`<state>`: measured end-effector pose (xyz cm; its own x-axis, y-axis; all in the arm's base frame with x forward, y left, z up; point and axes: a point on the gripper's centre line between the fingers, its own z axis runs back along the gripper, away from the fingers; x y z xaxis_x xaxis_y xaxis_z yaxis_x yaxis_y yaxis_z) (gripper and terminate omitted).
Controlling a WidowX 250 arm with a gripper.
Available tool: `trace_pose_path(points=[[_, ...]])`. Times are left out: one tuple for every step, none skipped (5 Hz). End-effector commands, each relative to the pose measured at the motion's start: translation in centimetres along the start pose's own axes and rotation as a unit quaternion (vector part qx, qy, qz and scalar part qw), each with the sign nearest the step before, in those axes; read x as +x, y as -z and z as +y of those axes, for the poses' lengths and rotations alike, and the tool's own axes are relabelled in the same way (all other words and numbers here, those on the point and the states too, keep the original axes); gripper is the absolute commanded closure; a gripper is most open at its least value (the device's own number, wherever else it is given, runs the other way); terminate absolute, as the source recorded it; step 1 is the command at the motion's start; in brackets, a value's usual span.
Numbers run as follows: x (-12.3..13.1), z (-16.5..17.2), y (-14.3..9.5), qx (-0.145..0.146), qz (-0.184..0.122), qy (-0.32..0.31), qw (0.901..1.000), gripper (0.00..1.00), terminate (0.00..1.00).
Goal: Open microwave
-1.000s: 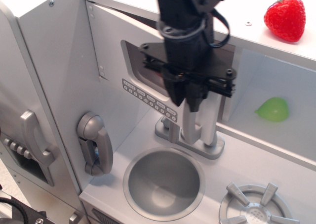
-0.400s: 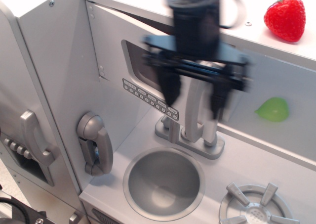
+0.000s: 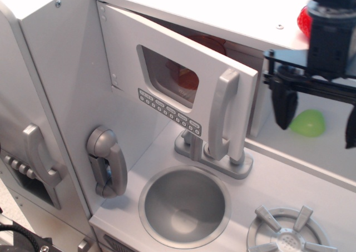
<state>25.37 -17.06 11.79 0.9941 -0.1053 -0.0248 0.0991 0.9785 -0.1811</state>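
You'll see the gripper [image 3: 318, 115] has left the microwave [image 3: 183, 93]: a second ago it hung right in front of the door, its fingers close together at the handle [image 3: 222, 114]. By 0.4 s ago the fingers had spread wide either side of that handle. Now the gripper sits well to the right of the microwave with its fingers wide apart and holding nothing. It partly hides the strawberry [image 3: 303, 19] and stands in front of the green object [image 3: 309, 123]. The door's window and handle, covered before, now show fully.
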Motion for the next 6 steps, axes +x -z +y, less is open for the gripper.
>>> trace_pose_path(points=[[1.9, -0.7, -1.0, -0.005, -0.097, 0.09, 0.9912, 0.0, 0.0], [1.8, 0.2, -1.5, 0.003, -0.137, 0.127, 0.9824, 0.0, 0.0], [2.0, 2.0, -2.2, 0.022, -0.177, 0.124, 0.9761, 0.0, 0.0], [2.5, 3.0, -3.2, 0.023, -0.195, 0.105, 0.9749, 0.0, 0.0], [3.0, 4.8, -3.8, 0.035, -0.208, 0.089, 0.9734, 0.0, 0.0], [2.7, 6.4, -3.8, 0.051, -0.217, 0.077, 0.9717, 0.0, 0.0]])
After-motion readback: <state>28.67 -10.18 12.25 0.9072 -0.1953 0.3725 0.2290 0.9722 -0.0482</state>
